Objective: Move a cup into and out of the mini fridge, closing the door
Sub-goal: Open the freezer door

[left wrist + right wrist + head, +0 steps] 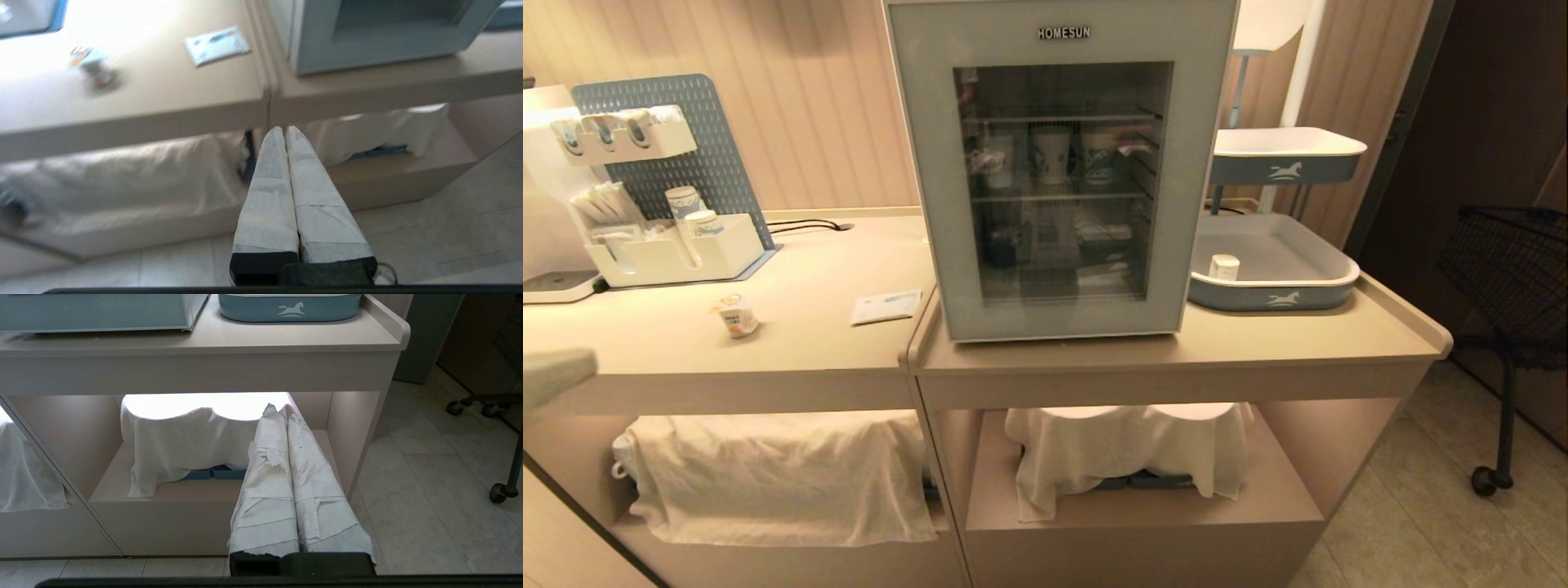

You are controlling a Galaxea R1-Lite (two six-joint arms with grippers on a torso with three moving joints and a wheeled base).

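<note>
The cup (738,315), tiny and white with an orange label, stands on the left counter, well left of the mini fridge (1058,33). In the left wrist view the cup (96,69) is blurred. The fridge's door (927,204) is shut, and taller paper cups (1052,153) show behind its glass. My left gripper (284,130) is shut and empty, held low before the counter's front edge, nearer to me than the cup. A pale blur of the left arm (556,376) shows at the head view's left edge. My right gripper (280,410) is shut and empty, down in front of the lower shelf.
A paper card (886,307) lies on the counter between the cup and the fridge. A blue-grey tray (1282,298) holding a small white pot (1223,266) sits right of the fridge. An organiser (670,253) stands at back left. White cloths (776,474) cover the lower shelves.
</note>
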